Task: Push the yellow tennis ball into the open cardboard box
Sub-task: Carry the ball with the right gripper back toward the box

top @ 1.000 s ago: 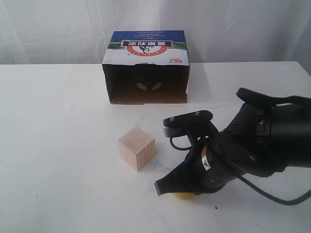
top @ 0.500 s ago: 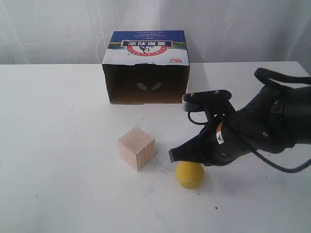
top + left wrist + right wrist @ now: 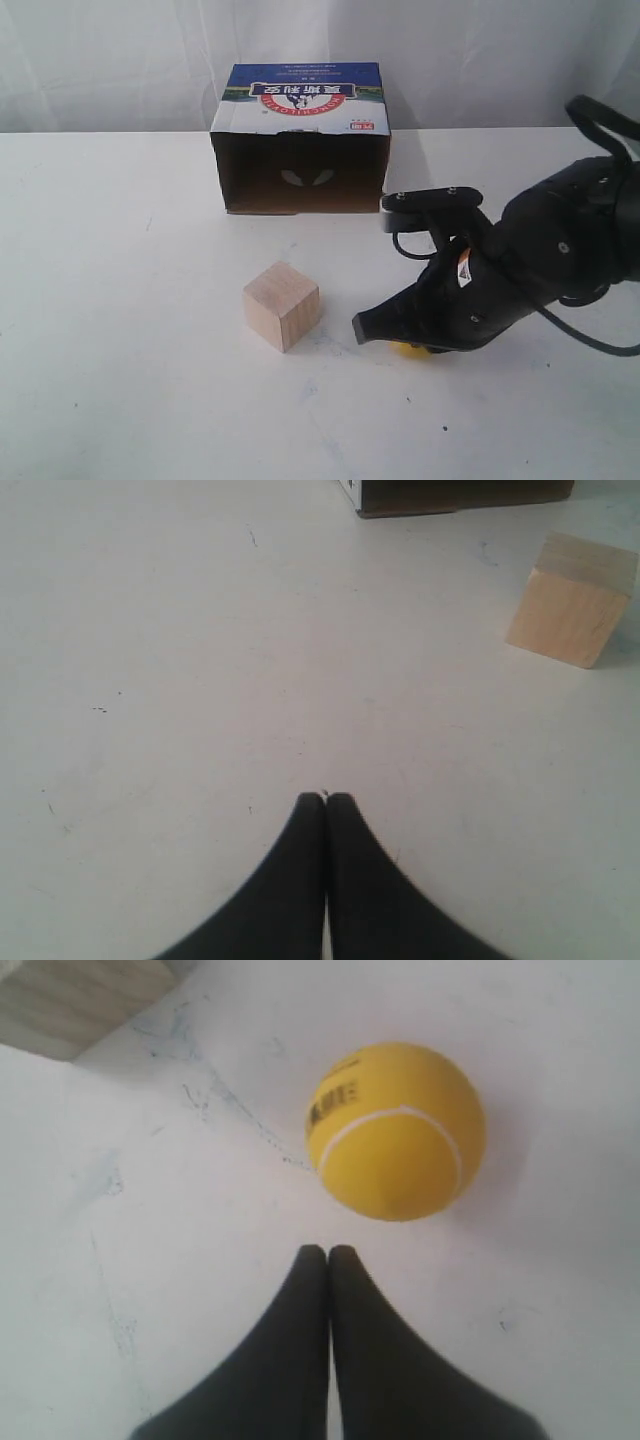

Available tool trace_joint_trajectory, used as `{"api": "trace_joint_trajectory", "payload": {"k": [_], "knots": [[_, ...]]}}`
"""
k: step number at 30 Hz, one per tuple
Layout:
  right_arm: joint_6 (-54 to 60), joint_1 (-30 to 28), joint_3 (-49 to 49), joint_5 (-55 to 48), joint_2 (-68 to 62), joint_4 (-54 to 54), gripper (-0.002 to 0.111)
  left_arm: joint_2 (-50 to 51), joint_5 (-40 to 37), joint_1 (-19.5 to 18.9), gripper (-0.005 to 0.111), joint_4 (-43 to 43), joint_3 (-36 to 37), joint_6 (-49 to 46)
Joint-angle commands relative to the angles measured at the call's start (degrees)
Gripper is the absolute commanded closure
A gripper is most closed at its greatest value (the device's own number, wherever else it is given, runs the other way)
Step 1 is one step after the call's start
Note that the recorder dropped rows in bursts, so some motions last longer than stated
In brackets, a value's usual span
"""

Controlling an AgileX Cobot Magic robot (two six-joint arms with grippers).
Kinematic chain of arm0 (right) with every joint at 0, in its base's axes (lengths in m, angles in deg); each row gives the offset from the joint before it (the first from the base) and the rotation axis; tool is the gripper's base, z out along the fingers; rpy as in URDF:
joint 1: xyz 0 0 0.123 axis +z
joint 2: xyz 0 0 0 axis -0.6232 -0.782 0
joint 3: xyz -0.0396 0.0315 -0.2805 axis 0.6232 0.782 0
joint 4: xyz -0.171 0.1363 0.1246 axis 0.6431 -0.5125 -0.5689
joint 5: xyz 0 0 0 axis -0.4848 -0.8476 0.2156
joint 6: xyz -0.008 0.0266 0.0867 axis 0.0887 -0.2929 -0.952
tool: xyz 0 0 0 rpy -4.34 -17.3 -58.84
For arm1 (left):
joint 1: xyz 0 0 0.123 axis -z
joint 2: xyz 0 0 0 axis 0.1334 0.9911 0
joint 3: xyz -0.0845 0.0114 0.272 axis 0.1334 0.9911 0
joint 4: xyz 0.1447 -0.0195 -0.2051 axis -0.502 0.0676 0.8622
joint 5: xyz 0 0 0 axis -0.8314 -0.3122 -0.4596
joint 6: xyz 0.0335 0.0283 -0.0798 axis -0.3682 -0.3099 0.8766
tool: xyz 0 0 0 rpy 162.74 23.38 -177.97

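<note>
The yellow tennis ball (image 3: 395,1130) with its white seam lies on the white table just beyond my right gripper (image 3: 328,1252), whose fingers are shut and stand a small gap short of it. In the exterior view only a sliver of the ball (image 3: 407,348) shows under the right arm, with the right gripper (image 3: 362,328) low over the table. The open cardboard box (image 3: 300,140) lies at the back, its dark opening facing forward. My left gripper (image 3: 326,798) is shut over bare table, holding nothing. It does not show in the exterior view.
A pale wooden cube (image 3: 281,304) stands left of the ball, between it and the front left of the box. The same cube (image 3: 572,605) shows in the left wrist view, and its corner (image 3: 80,995) in the right wrist view. A white curtain hangs behind the table (image 3: 100,300).
The ball has rolled a little back and to the right. The right arm swung back-right off it, then the ball rolled behind the arm, so most of the ball is now hidden.
</note>
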Motion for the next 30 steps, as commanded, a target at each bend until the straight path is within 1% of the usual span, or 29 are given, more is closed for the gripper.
{"api": "trace_joint_trajectory", "payload": {"k": [1,5,9,12,13,16,18,20,23,24,26,27,29,30], "knots": [[0.9,0.0,0.5,3.1,-1.5,0.3,0.108,-0.3,0.0,0.4,0.107,0.6,0.2,0.2],[0.9,0.0,0.5,5.7,-3.5,1.2,0.108,-0.3,0.0,0.4,0.107,0.6,0.2,0.2],[0.7,-0.1,-0.7,7.0,-2.9,2.1,0.108,-0.3,0.0,0.4,0.107,1.6,0.2,0.2],[-3.2,-0.7,-2.1,7.2,-2.1,7.1,0.108,-0.3,0.0,0.4,0.107,1.6,0.2,0.2],[-5.7,-1.2,-2.4,7.2,-2.1,10.2,0.108,-0.3,0.0,0.4,0.107,1.6,0.2,0.2],[-14.0,-3.8,-2.8,7.0,-2.7,19.7,0.108,-0.3,0.0,0.4,0.107,1.6,0.2,0.2],[-17.9,-5.9,-2.8,7.2,-3.8,23.4,0.108,-0.3,0.0,0.4,0.107,1.6,0.2,0.2],[-18.4,-7.0,-2.8,8.6,-4.8,24.2,0.108,-0.3,0.0,0.4,0.107,1.6,0.2,0.2],[-18.7,-7.3,-3.4,14.7,-6.3,27.3,0.108,-0.3,0.0,0.4,0.107,1.6,0.2,0.2],[-18.7,-7.7,-3.9,14.8,-7.0,27.4,0.108,-0.3,0.0,0.4,0.107,1.6,0.2,0.2],[-18.7,-10.8,-5.8,16.1,-10.0,28.4,0.108,-0.3,0.0,0.4,0.107,1.7,0.2,0.3],[-18.7,-13.3,-7.7,18.4,-12.1,28.7,0.108,-0.3,0.0,0.4,0.107,1.9,0.2,0.3],[-18.9,-16.4,-11.0,21.2,-15.9,28.4,0.108,-0.3,0.0,0.4,0.107,1.9,0.2,0.3],[-18.9,-16.7,-12.9,20.1,-18.2,27.5,0.108,-0.3,0.0,0.4,0.107,1.9,0.2,0.3]]}}
